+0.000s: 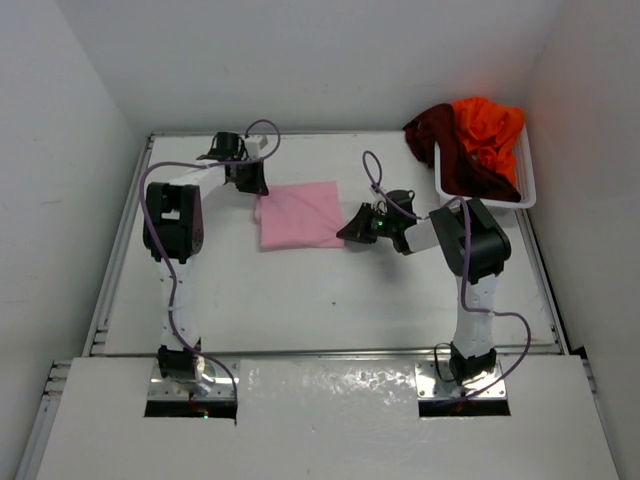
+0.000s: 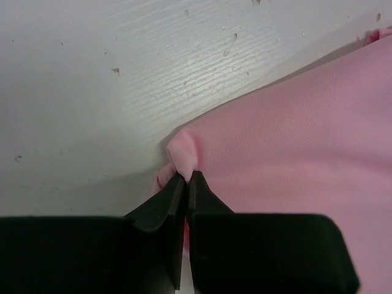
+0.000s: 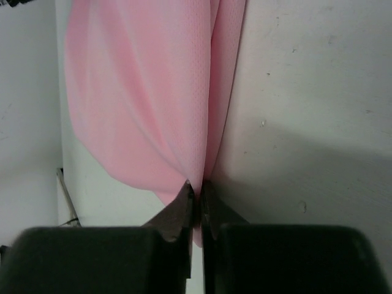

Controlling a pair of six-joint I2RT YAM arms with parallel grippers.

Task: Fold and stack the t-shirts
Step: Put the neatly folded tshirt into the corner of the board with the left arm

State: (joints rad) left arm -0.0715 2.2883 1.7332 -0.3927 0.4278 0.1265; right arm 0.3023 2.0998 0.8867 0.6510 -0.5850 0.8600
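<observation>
Overhead view. The pink t-shirt (image 1: 300, 215) lies as a folded rectangle on the white table (image 1: 330, 300), towards the far side and between the two arms. Its near edge faces a broad stretch of bare tabletop that runs to the arm bases. A narrower strip of bare surface separates its far edge from the back wall.

The left gripper (image 1: 256, 188) meets the cloth at its far left corner. The right gripper (image 1: 350, 232) meets it at the near right corner. The maroon t-shirt (image 1: 440, 145) and the orange t-shirt (image 1: 490, 125) are heaped in the white basket (image 1: 528, 175) in the far right corner, the maroon one spilling over its left rim. Both are well apart from the pink one.

Wrist views. These show the grips that the overhead view leaves too small to read. The left gripper (image 2: 185, 179) has its jaws pressed together on a small puckered bunch of the pink t-shirt (image 2: 294, 159), right at the corner, with bare table (image 2: 122, 73) to the left. The right gripper (image 3: 197, 188) has its jaws closed on a gathered edge of the pink t-shirt (image 3: 141, 92). From that pinch the cloth fans away in long folds and appears to be raised off the table (image 3: 306, 122), though this cannot be confirmed from above.
</observation>
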